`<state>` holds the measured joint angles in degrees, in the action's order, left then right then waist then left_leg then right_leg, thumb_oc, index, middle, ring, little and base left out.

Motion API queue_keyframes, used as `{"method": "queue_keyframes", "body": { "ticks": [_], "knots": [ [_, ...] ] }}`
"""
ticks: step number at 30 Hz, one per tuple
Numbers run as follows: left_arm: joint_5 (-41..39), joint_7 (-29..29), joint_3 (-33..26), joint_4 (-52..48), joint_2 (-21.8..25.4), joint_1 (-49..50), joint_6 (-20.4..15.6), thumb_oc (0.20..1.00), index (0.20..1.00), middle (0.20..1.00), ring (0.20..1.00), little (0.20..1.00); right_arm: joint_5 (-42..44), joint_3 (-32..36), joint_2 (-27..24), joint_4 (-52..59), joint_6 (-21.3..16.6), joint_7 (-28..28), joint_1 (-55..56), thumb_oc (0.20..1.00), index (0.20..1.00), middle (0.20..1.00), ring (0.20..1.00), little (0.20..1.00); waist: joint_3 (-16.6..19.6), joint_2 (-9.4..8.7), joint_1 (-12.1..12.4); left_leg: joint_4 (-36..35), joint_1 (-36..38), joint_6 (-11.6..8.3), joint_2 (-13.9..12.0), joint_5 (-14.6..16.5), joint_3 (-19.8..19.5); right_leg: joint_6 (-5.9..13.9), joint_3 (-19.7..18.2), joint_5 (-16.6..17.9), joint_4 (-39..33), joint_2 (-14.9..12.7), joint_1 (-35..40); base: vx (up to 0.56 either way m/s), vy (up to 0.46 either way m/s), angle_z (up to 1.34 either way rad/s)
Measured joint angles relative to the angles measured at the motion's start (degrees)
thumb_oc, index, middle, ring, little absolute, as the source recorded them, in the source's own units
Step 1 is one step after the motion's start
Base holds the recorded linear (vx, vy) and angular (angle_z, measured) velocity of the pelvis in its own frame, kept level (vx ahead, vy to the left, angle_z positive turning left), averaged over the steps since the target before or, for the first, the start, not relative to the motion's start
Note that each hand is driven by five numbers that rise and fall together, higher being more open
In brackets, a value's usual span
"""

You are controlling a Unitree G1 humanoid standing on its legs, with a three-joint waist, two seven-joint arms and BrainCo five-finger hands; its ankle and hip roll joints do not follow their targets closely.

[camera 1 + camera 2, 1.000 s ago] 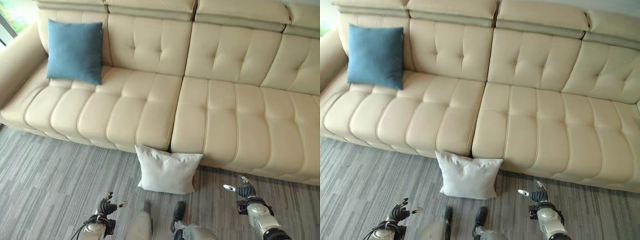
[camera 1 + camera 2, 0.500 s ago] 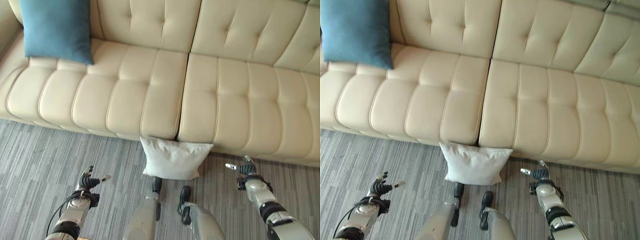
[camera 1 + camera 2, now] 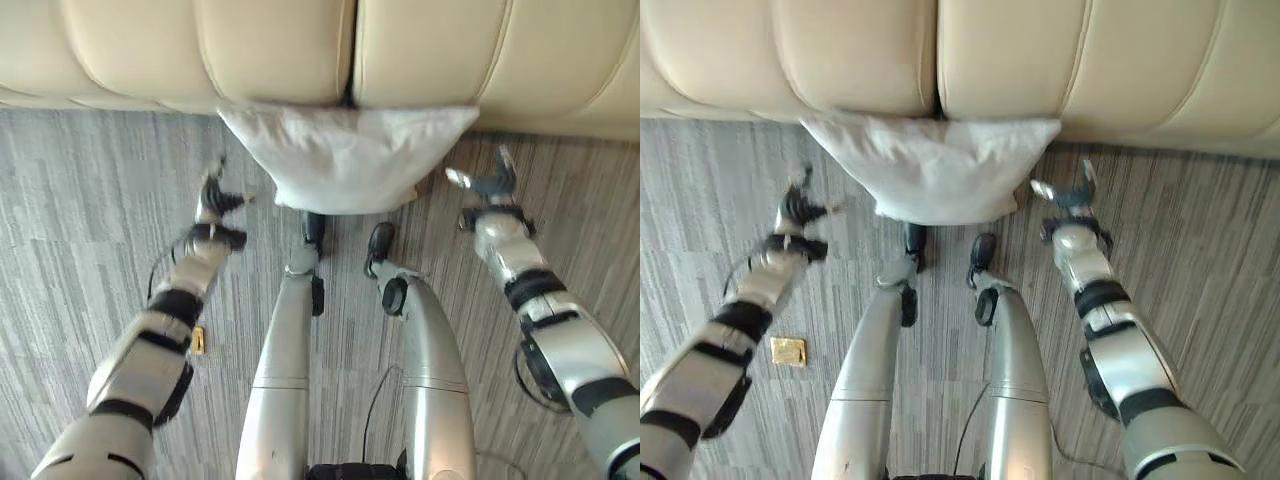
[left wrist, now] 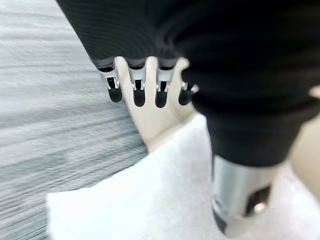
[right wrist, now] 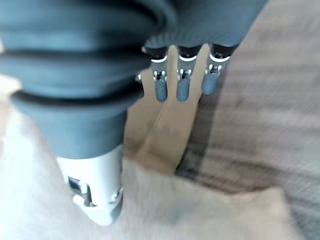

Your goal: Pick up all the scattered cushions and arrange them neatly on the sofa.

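Note:
A white cushion [image 3: 345,155] stands on the grey floor, leaning against the front of the cream sofa [image 3: 270,50]. My left hand [image 3: 212,207] is beside the cushion's left edge, a little apart from it, fingers straight and spread. My right hand [image 3: 487,187] is by the cushion's right corner, open as well. In the left wrist view the straight fingers [image 4: 137,92] reach past the cushion [image 4: 140,205] toward the sofa base. In the right wrist view the fingers [image 5: 182,87] are straight too, with the cushion [image 5: 210,210] close under the thumb. Neither hand holds anything.
The floor is grey striped carpet [image 3: 80,200], open to the left and right of the cushion. A small tan square object [image 3: 788,351] lies on the floor by my left arm. The sofa's seat front is behind the cushion's top.
The camera has tipped down and closer, so the blue cushion and the sofa backrest have left the view. Both hands have reached forward to either side of the white cushion.

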<state>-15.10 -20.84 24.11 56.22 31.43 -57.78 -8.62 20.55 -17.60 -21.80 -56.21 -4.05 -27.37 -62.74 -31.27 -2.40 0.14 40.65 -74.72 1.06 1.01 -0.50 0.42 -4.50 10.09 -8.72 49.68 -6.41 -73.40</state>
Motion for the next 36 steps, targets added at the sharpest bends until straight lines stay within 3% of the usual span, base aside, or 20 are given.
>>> {"method": "queue_keyframes", "body": {
  "ticks": [4, 5, 6, 7, 11, 15, 16, 17, 18, 19, 20, 21, 22, 26, 29, 34, 36],
  "knots": [
    [0.15, -3.48, 1.77, 1.85, 0.01, -7.99, 1.82, 1.000, 1.000, 1.000, 1.000, 1.000, 4.46, -2.20, 6.39, 0.97, -2.21, -1.46, -5.52, 1.000, 1.000, 1.000, 1.000, 1.000, 0.13, -0.04, 0.16, 0.10, -3.92, -0.24, 0.04, 1.16, 0.10, -1.07, -0.48, -0.54, 1.34, -0.01, -4.73, 0.00, 0.000, 0.00],
    [0.21, -4.65, 2.41, 2.78, 0.01, -9.82, 2.77, 1.000, 1.000, 1.000, 1.000, 1.000, 6.55, -2.18, 9.43, 1.87, -2.78, -2.73, -6.77, 0.307, 0.307, 0.307, 0.307, 0.307, 0.13, -0.03, 0.28, -0.20, -4.59, -0.25, 0.07, 1.15, -0.02, -1.21, -0.44, -0.25, 1.36, -0.01, -5.64, 0.00, -0.002, 0.05],
    [0.21, -5.03, 2.46, 2.80, -0.03, -9.87, 3.12, 0.344, 0.344, 0.344, 0.344, 0.344, 7.11, -2.17, 9.99, 2.36, -3.06, -3.31, -6.74, 0.200, 0.200, 0.200, 0.200, 0.200, 0.13, -0.03, 0.35, -0.23, -4.58, -0.28, 0.06, 1.14, -0.11, -1.23, -0.37, -0.25, 1.42, -0.01, -5.66, -0.01, -0.006, 0.07],
    [0.10, -5.59, 2.91, 2.11, -0.05, -10.19, 3.64, 0.200, 0.200, 0.200, 0.200, 0.200, 7.86, -2.34, 9.53, 2.85, -3.13, -4.04, -6.94, 0.200, 0.200, 0.200, 0.200, 0.200, 0.22, 0.11, 0.68, -0.40, -4.74, -0.56, 0.29, 0.91, -0.37, -1.36, -0.35, -0.33, 1.67, -0.01, -5.94, -0.01, -0.005, 0.06],
    [-0.07, -6.19, 2.17, -3.57, 0.09, -9.10, 3.69, 0.200, 0.200, 0.200, 0.200, 0.200, 8.14, -4.23, 6.26, 4.93, -3.29, -4.22, -6.30, 0.200, 0.200, 0.200, 0.200, 0.200, 0.33, 0.29, 1.31, -1.81, -5.08, -1.40, 0.47, -0.88, -0.61, -1.20, -0.20, 0.08, 1.70, -0.21, -6.78, 0.00, -0.006, 0.07],
    [-2.43, -6.75, 0.70, -11.70, -2.60, -2.18, 3.60, 0.200, 0.200, 0.200, 0.200, 0.200, 7.91, -3.49, 5.73, 10.52, -3.05, -3.08, 2.01, 0.200, 0.200, 0.200, 0.200, 0.200, 0.27, 0.30, 1.86, -8.94, 4.75, -2.05, 1.06, -4.47, -1.82, -2.55, 1.53, 0.33, -2.67, -0.75, 2.32, -0.02, -0.017, 0.20],
    [-2.48, -8.05, -2.32, -15.81, -6.32, 4.16, 2.88, 0.200, 0.200, 0.200, 0.200, 0.200, 7.45, -3.26, 6.36, 13.08, -3.41, -3.04, 8.60, 0.200, 0.200, 0.200, 0.200, 0.200, 4.91, 0.18, 1.60, -12.00, 6.54, -2.27, 1.31, -5.28, -2.64, -2.11, 2.16, 0.44, -5.15, -0.68, 3.96, -0.07, -0.033, 0.18],
    [-2.34, -9.22, -3.59, -25.54, -9.27, 13.40, 1.38, 0.200, 0.200, 0.200, 0.200, 0.200, 6.30, -1.47, 6.10, 19.51, -4.49, -3.02, 18.53, 0.200, 0.200, 0.200, 0.200, 0.200, 12.52, 0.25, 1.68, -14.13, 5.83, -2.00, 1.26, -4.89, -3.00, -1.42, 2.52, 0.70, -7.08, -0.45, 3.24, -0.09, -0.056, 0.06],
    [-2.22, -9.76, -5.80, -31.97, -10.69, 17.20, 1.05, 0.200, 0.200, 0.200, 0.200, 0.200, 6.18, -0.54, 5.87, 23.94, -4.52, -2.98, 21.99, 0.200, 0.200, 0.200, 0.200, 0.200, 12.81, 0.27, 1.26, -16.18, 8.00, -2.00, 1.36, -4.64, -2.95, 0.03, 2.38, 0.50, -8.82, -0.30, 5.21, -0.03, -0.083, -0.02],
    [-2.21, -10.04, -10.06, -44.08, -13.35, 26.49, 0.95, 0.200, 0.200, 0.200, 0.200, 0.200, 5.23, 0.85, 5.29, 35.73, -4.15, -1.89, 30.47, 0.200, 0.200, 0.200, 0.200, 0.200, 8.89, 0.21, 0.30, -23.01, 18.73, -2.48, 1.34, -7.03, -2.71, -0.72, 2.34, 2.38, -13.26, 0.11, 14.87, -0.06, -0.064, -0.08],
    [-2.14, -9.72, -10.60, -45.43, -14.31, 30.87, 0.40, 0.200, 0.200, 0.200, 0.200, 0.200, 4.73, 0.46, 4.80, 39.57, -4.18, -0.92, 35.26, 0.200, 0.200, 0.200, 0.200, 0.200, 7.51, 0.15, 0.38, -26.38, 25.54, -2.60, 1.33, -7.39, -2.73, 0.23, 2.38, 2.04, -15.70, 0.38, 21.16, 0.01, -0.049, -0.06],
    [-1.85, -8.86, -10.36, -46.59, -14.06, 37.09, -0.78, 0.200, 0.200, 0.200, 0.200, 0.200, 3.33, 0.07, 4.98, 42.94, -4.48, 0.97, 41.15, 0.200, 0.200, 0.200, 0.200, 0.200, 9.39, 0.06, 0.16, -28.08, 30.86, -2.46, 1.36, -7.24, -2.73, 1.12, 2.20, 1.70, -17.62, 0.61, 26.37, 0.08, -0.043, -0.11],
    [-1.63, -7.51, -8.75, -46.64, -12.94, 43.75, -2.43, 0.200, 0.200, 0.200, 0.200, 0.200, 0.89, 0.04, 4.73, 47.23, -5.71, 4.00, 48.35, 0.200, 0.200, 0.200, 0.200, 0.200, 14.50, 0.32, 0.21, -29.24, 35.72, -2.14, 1.19, -6.39, -2.89, 1.91, 2.25, 1.00, -20.46, 1.10, 31.86, 0.13, -0.053, -0.11],
    [-1.19, -5.19, -9.22, -46.90, -11.85, 47.18, -2.50, 0.200, 0.200, 0.200, 0.200, 0.200, -1.32, 0.60, 3.79, 48.92, -5.46, 6.63, 51.00, 0.200, 0.200, 0.200, 0.200, 0.200, 18.41, 0.02, -0.38, -31.05, 41.27, -1.82, 1.14, -4.91, -2.62, 3.39, 2.48, -0.40, -22.45, 1.17, 37.52, 0.21, -0.065, 0.00],
    [0.02, -0.24, -10.33, -49.73, -10.25, 54.78, -2.88, 0.200, 0.200, 0.200, 0.200, 0.200, -3.77, 2.26, 2.62, 50.74, -5.19, 13.26, 56.15, 0.200, 0.200, 0.200, 0.200, 0.200, 18.51, 0.02, -0.61, -37.35, 52.69, -1.31, 0.92, -6.49, -2.62, 4.07, 2.54, 0.08, -28.01, 2.12, 48.52, 0.31, -0.091, -0.03],
    [0.51, 3.51, -11.39, -54.43, -8.48, 63.03, -2.86, 0.200, 0.200, 0.200, 0.200, 0.200, -4.33, 3.42, 2.20, 54.50, -4.37, 17.34, 63.67, 0.200, 0.200, 0.200, 0.200, 0.200, 19.29, 0.43, -0.72, -40.31, 62.42, -1.63, 0.35, -6.06, -2.62, 4.64, 2.85, 0.52, -33.96, 3.25, 59.82, 0.18, -0.098, -0.01],
    [0.48, 4.60, -11.31, -55.26, -8.52, 64.85, -2.91, 0.200, 0.200, 0.200, 0.200, 0.200, -4.78, 3.74, 1.71, 54.95, -4.38, 18.30, 65.48, 0.200, 0.200, 0.200, 0.200, 0.200, 21.39, 1.10, -0.76, -40.44, 62.97, -1.66, 0.23, -6.04, -2.99, 4.51, 3.43, 0.78, -35.37, 3.63, 61.49, 0.07, -0.102, 0.15]
  ]
}}
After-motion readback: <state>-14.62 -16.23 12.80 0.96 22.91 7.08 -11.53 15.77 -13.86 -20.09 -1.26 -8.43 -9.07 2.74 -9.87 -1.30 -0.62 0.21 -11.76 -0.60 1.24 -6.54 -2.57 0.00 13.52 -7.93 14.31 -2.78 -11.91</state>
